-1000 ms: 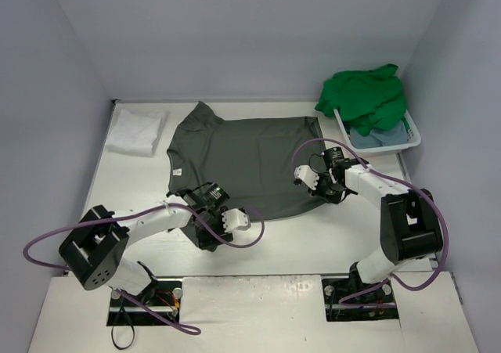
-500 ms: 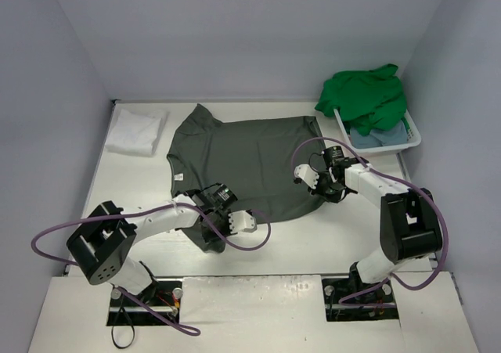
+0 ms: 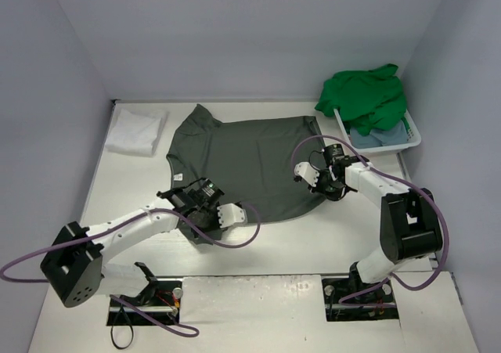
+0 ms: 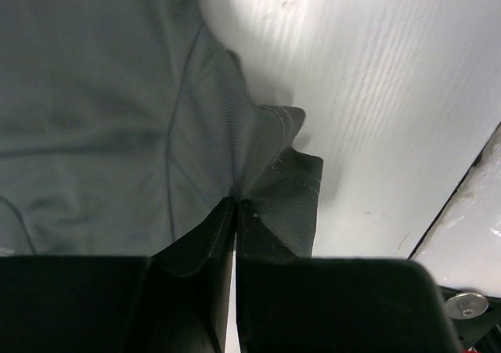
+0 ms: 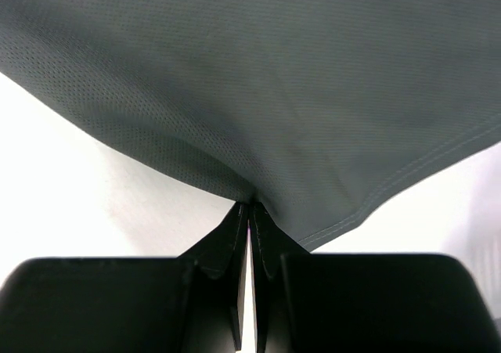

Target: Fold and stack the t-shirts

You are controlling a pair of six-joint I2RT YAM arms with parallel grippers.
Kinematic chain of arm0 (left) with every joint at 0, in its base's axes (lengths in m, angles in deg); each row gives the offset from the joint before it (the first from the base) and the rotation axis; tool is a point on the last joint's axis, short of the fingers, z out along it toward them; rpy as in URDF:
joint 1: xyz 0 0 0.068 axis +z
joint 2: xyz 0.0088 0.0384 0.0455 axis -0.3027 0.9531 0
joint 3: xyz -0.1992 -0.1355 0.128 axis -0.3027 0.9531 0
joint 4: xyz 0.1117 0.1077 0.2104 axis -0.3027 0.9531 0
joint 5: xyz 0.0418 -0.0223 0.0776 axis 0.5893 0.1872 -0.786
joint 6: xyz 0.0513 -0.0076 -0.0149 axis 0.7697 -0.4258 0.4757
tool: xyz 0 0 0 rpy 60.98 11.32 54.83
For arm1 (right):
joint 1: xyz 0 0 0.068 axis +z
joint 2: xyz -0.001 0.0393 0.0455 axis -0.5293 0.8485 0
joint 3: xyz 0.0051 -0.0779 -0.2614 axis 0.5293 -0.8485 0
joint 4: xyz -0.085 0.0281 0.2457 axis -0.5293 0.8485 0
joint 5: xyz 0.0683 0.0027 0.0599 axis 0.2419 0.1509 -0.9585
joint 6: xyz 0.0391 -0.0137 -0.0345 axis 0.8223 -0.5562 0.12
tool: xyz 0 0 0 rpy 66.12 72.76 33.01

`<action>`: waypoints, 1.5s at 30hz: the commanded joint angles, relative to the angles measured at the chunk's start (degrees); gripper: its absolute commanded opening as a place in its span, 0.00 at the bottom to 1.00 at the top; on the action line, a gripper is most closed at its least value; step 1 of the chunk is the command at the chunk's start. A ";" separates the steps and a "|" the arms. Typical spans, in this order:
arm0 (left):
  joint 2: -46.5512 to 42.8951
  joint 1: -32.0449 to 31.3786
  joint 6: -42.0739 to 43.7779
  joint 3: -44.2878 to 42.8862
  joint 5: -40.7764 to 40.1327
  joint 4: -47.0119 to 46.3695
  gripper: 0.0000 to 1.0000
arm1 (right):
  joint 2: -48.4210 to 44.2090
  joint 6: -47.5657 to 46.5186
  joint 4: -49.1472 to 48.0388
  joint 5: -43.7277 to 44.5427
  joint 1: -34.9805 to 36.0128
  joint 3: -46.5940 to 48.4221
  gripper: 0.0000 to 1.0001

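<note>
A dark grey-olive t-shirt [image 3: 243,165] lies spread flat mid-table. My left gripper [image 3: 195,210] is shut on its near-left corner, where the cloth bunches into a peak. In the left wrist view the fingertips [image 4: 236,203] pinch that puckered fabric [image 4: 266,149]. At the shirt's near-right edge my right gripper [image 3: 325,186] is shut on the hem; its wrist view shows the cloth [image 5: 274,71] pulled into the closed tips [image 5: 250,205]. A folded white t-shirt [image 3: 137,130] rests at the far left. A bright green t-shirt [image 3: 364,99] is heaped over a light blue one [image 3: 381,138].
The white plastic basket [image 3: 412,138] holding the green and blue shirts stands at the far right against the wall. Grey walls close in the table on three sides. Purple cables loop from both arms. The table's near edge [image 4: 470,204] runs close behind the left gripper.
My left gripper has closed on the shirt's near-left corner and risen a little, gathering the cloth up. The right gripper has stayed shut on the hem, nearly still.
</note>
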 commanded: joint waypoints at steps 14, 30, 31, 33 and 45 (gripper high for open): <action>-2.85 10.77 5.52 -9.04 2.17 4.60 0.00 | 0.81 -2.32 1.19 1.64 0.30 7.75 0.00; 10.15 21.50 11.77 -22.05 4.90 2.67 0.00 | 11.00 -4.17 1.10 2.25 -1.11 16.88 0.00; 10.77 21.76 12.03 -22.75 4.99 2.58 0.00 | 11.53 -4.26 1.10 2.17 -1.29 17.32 0.00; 12.44 22.64 12.21 -24.50 4.99 2.32 0.00 | 12.06 -4.26 1.01 1.99 -1.72 18.64 0.00; 19.04 25.28 13.52 -29.08 4.82 1.35 0.00 | 17.51 -4.08 0.66 0.32 -3.84 27.26 0.00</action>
